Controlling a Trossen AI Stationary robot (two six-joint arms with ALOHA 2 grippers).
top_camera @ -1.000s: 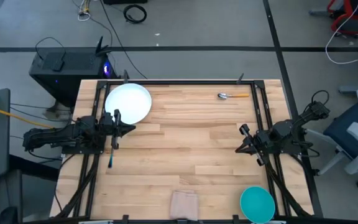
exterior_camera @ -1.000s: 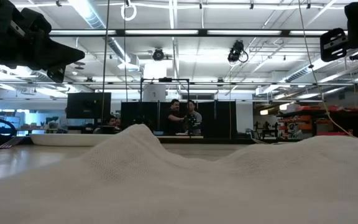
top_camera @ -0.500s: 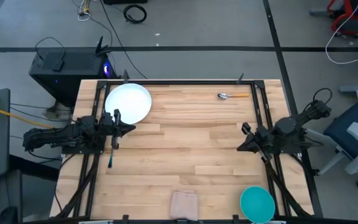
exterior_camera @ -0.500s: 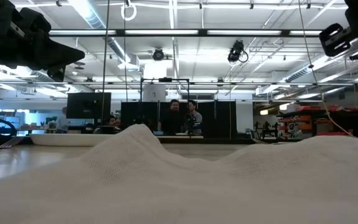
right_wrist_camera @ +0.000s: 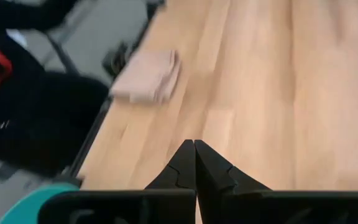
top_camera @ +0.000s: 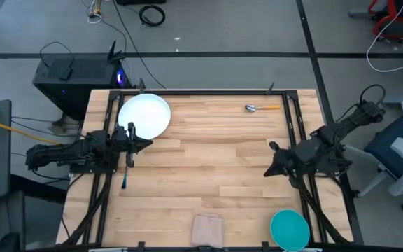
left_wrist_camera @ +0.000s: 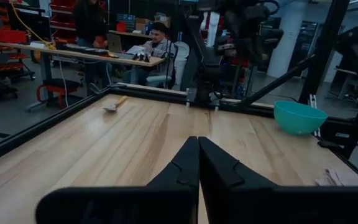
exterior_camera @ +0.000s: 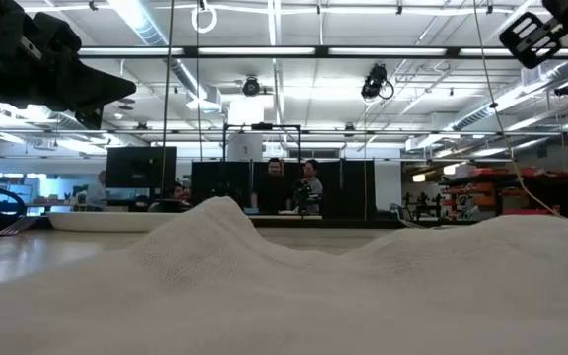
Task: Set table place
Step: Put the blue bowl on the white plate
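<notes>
Light wooden table (top_camera: 208,168) carries a white plate (top_camera: 145,115) at upper left, a spoon (top_camera: 262,108) at upper right, a teal bowl (top_camera: 290,228) at lower right and a fork (top_camera: 125,175) at left. Left gripper (top_camera: 147,145) and right gripper (top_camera: 271,172) hover, fingers pressed together, holding nothing.

table (top_camera: 208,168): light wood planks, black rails
plate (top_camera: 145,115), far left: white
bowl (top_camera: 290,229), near right: teal
spoon (top_camera: 263,108), far right: orange handle, metal head
fork (top_camera: 124,178), left: blue handle
cloth (top_camera: 206,229), near edge: beige
</notes>
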